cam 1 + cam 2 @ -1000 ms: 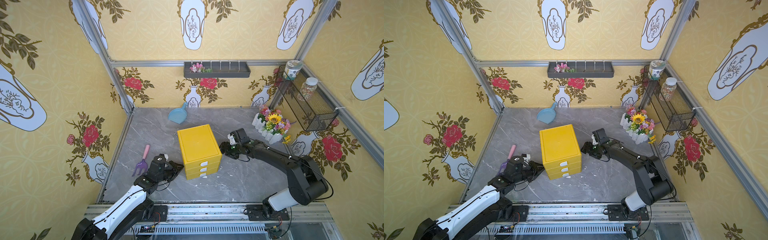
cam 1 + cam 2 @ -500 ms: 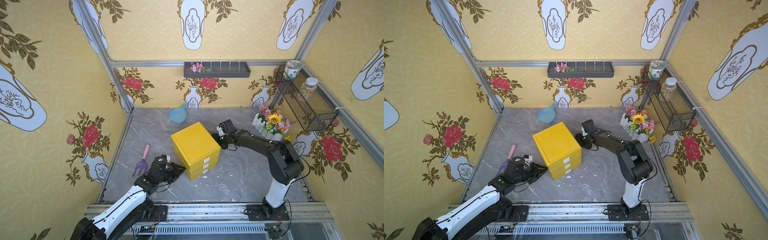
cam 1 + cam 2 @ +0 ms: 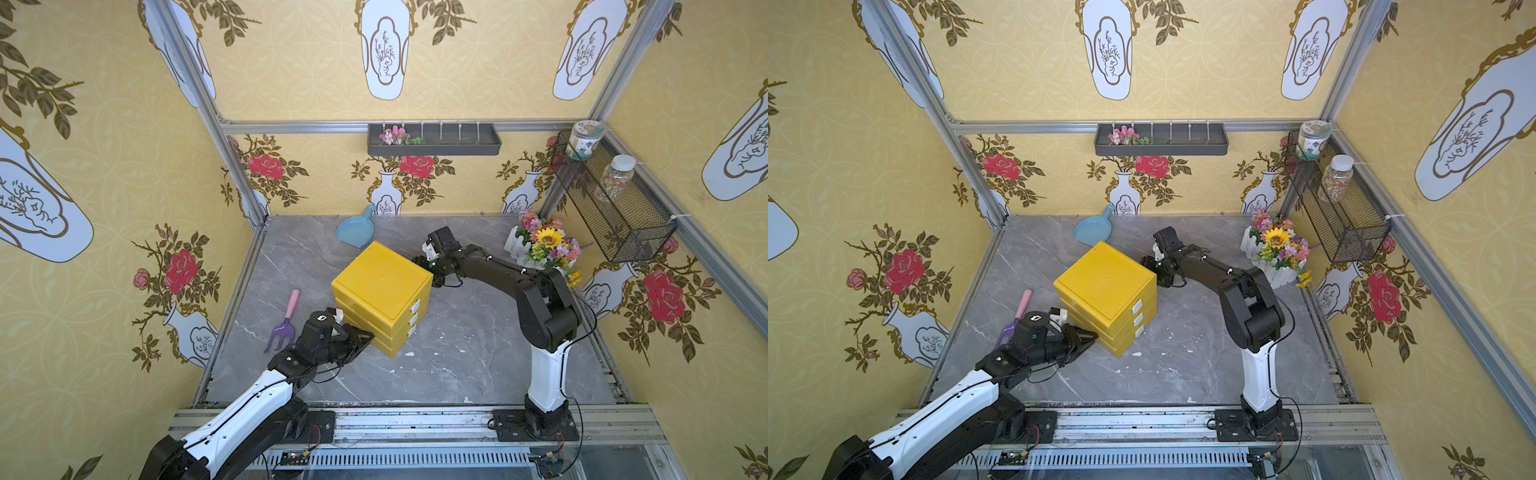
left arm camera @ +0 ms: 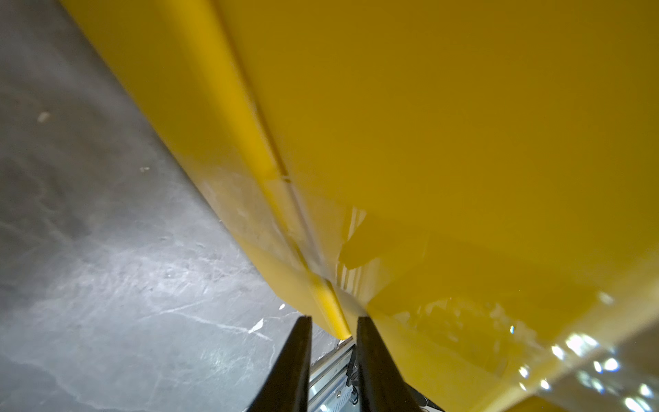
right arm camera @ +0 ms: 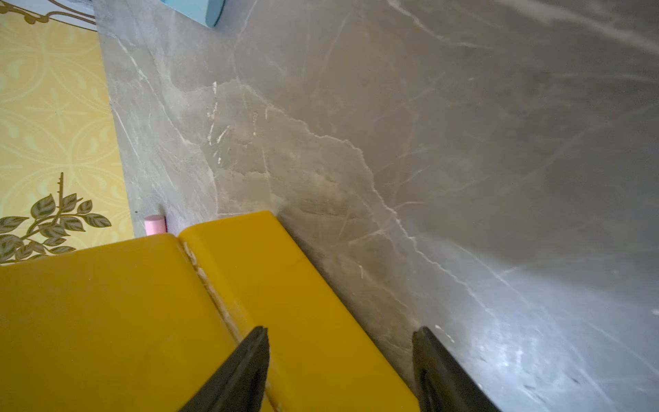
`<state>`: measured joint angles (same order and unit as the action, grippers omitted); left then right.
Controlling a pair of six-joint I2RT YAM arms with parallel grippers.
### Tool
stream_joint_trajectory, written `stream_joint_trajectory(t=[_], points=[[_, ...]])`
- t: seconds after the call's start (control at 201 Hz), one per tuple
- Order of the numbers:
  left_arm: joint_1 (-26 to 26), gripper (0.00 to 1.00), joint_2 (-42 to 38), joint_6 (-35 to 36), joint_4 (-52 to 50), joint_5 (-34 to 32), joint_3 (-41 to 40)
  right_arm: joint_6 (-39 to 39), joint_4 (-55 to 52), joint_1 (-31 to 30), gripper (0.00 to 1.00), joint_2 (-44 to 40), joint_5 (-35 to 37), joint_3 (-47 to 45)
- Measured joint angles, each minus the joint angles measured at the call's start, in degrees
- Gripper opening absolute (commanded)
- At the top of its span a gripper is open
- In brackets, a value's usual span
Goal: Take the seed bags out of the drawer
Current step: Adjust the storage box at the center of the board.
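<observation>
Tabletop (image 3: 457, 353): grey marble-look slab inside yellow floral walls.
Garden fork (image 3: 286, 320): small, purple plastic tines, pink handle; flat on the tabletop, left of everything else.
Dustpan (image 3: 355, 232): light blue plastic; at the back, just behind the chest's far corner.
Left gripper (image 3: 365, 337): low over the tabletop, tips against the chest's lower left corner. Jaws drawn nearly together in the left wrist view (image 4: 331, 321), with the yellow corner edge in the narrow gap; cannot tell if that edge is pinched.
Chest (image 3: 382, 282): yellow plastic, three stacked drawers with white handles; mid-tabletop, turned at an angle, drawer fronts facing front-right, all three pushed in.
Seed bags: hidden; not visible in any view.
Right gripper (image 3: 420, 261): at the chest's far right corner. Jaws spread wide in the right wrist view (image 5: 342, 330), one finger over the yellow wall, one over bare tabletop; holding nothing.
Wall tray (image 3: 434, 141): dark grey, divided, on the back wall; pink flowers in its leftmost compartment.
Planter (image 3: 512, 248): white picket-fence box of mixed artificial flowers, back right.
Wire basket (image 3: 615, 208): black mesh on the right wall, two jars inside.
</observation>
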<state>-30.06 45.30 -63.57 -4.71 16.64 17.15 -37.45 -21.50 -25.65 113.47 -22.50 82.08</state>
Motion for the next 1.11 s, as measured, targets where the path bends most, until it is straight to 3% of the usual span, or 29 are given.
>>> stream_joint_trajectory(t=[0.498,0.897,1.106], points=[[0.3,0.31,-3.1,3.4,-12.8,-6.9,3.4,5.4,-4.2,10.3,0.71,-18.0,3.1,-19.6],[5.0,0.38,-5.2,3.0,-23.1,-12.1,4.6,7.3,-7.2,10.0,0.71,-32.0,4.6,-31.7],[9.5,0.41,-6.4,0.9,-26.3,-13.9,4.9,6.8,-8.4,5.6,0.71,-35.6,5.0,-34.8]])
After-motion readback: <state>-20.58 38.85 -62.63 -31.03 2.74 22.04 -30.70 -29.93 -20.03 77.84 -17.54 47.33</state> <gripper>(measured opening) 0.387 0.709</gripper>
